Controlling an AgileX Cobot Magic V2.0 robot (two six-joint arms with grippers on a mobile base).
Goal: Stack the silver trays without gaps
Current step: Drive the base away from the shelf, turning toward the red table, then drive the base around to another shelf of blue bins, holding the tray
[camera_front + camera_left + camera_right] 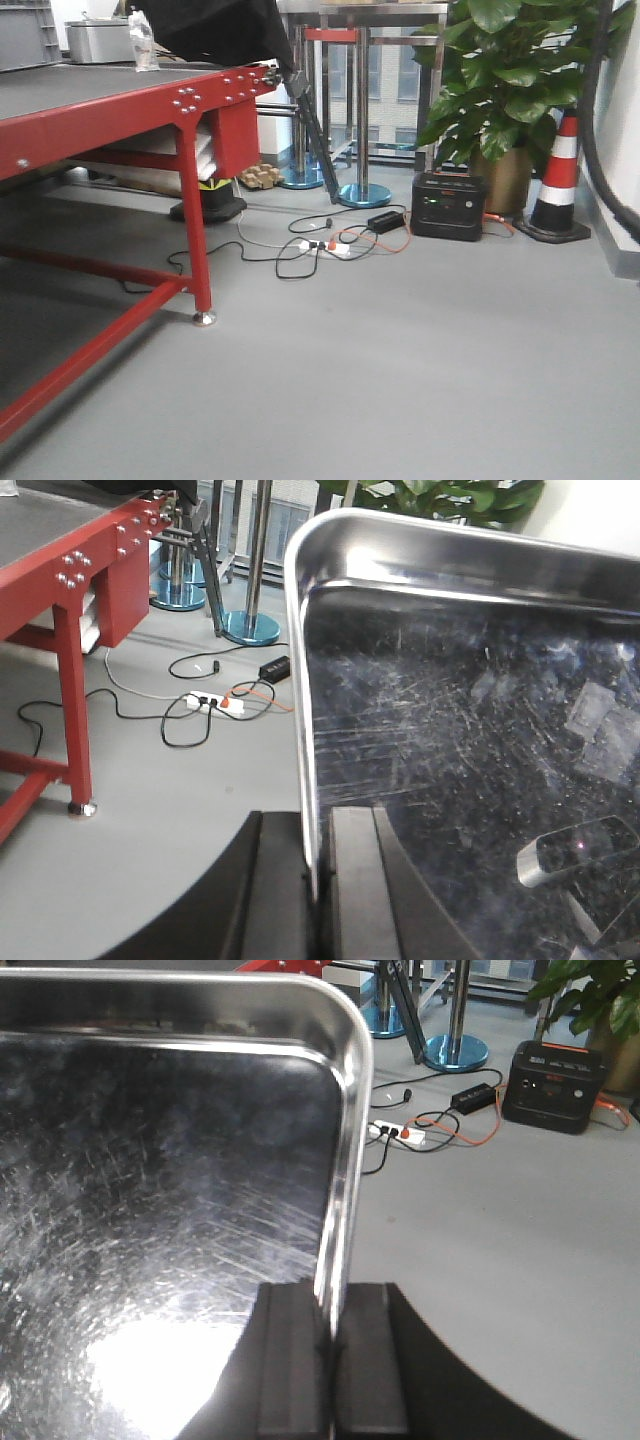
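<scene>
Left gripper [318,865] pinches the silver tray [470,740] by one side rim; right gripper [329,1335] pinches the opposite rim. The two-sided hold probably keeps it level for flush nesting.

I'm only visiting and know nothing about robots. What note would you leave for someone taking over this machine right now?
Left gripper: shut on the silver tray, on its left rim.
Right gripper: shut on the right rim, apparently of the same tray.
Tray: held in the air, red table off to its left; no other tray in view.
Done: tray gripped. Left: nest it onto another tray without gaps.
</scene>
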